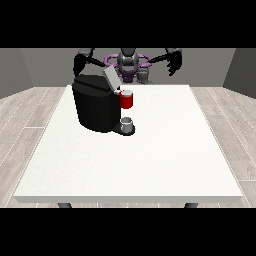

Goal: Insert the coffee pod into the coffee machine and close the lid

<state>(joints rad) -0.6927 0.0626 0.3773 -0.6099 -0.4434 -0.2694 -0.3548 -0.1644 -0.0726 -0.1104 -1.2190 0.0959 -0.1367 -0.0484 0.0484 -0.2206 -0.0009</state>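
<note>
The black coffee machine stands on the left half of the white table. Its grey lid is tilted up, open. A red pod holder juts from its front, with a small pale top showing in it. Below, a grey cup sits on the machine's base. A small grey cylinder beyond the table's far edge is part of the robot's body. The hand at the view's left hangs just behind the machine's top. The hand at the view's right is raised off the table, fingers relaxed, holding nothing.
The robot's torso is behind the far table edge. Wooden floor surrounds the table. The table's bare white surface stretches to the right of and in front of the machine.
</note>
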